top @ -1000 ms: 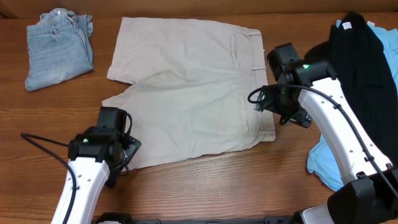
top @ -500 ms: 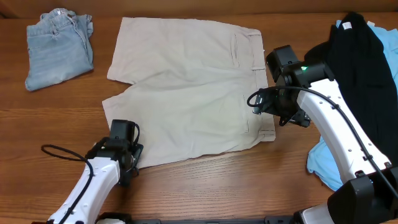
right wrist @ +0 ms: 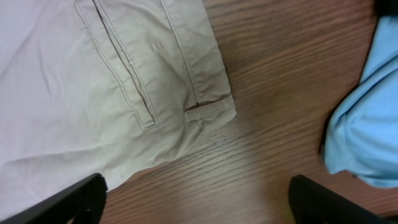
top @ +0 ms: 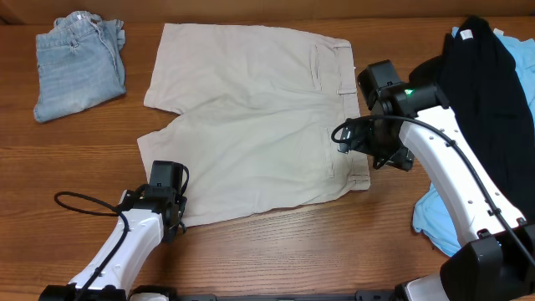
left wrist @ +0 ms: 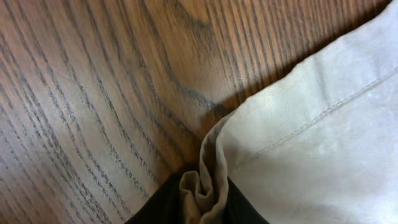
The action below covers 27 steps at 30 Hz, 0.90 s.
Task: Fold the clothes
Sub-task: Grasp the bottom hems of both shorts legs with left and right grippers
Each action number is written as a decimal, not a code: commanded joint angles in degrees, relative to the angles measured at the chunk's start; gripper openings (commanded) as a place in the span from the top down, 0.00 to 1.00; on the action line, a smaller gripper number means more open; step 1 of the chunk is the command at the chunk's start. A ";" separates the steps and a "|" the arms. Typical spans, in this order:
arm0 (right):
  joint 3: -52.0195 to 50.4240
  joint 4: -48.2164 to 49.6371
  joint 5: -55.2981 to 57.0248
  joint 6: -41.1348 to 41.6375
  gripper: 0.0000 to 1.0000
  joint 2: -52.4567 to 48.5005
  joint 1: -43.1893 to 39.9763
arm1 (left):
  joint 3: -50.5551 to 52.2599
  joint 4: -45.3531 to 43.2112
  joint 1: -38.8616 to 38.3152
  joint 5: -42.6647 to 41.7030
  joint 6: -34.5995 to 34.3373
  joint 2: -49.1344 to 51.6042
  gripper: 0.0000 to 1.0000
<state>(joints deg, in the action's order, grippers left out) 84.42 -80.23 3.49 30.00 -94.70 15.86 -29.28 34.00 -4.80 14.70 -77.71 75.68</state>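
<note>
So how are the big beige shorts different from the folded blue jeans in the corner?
The pale beige cotton shorts lie spread out flat; the light-blue denim garment is folded into a small rectangle. The shorts cover far more table than the denim. The left gripper pinches the shorts' hem corner; nothing touches the denim. Both are cloth resting on the wooden table.

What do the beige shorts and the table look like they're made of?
Beige shorts: likely woven cotton twill, matte; fine weave, stitched hem and soft creases show.
Table: wood or wood-look laminate, smooth; dark grain lines, real wood uncertain.
</note>
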 commanded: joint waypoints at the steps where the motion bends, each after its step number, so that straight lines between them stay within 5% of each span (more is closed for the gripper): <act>1: -0.83 -0.59 -3.69 2.86 0.08 0.46 0.26 | 1.90 -0.17 -0.11 -1.33 0.20 2.05 0.85; 4: -3.87 0.17 -3.63 6.32 0.09 0.44 0.26 | 1.90 -0.17 -0.11 -1.99 0.22 2.05 0.96; 19: -28.06 31.76 -2.69 10.75 0.35 0.39 0.11 | 1.90 1.92 -0.11 -2.10 2.95 2.05 0.96; 27: -33.00 35.95 -0.79 10.75 0.38 0.39 0.11 | 1.90 1.92 -0.11 -2.14 2.95 2.05 0.96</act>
<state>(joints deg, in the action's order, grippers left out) 52.86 -45.06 1.08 40.32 -94.67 15.86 -29.34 34.41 -4.80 14.41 -76.05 75.83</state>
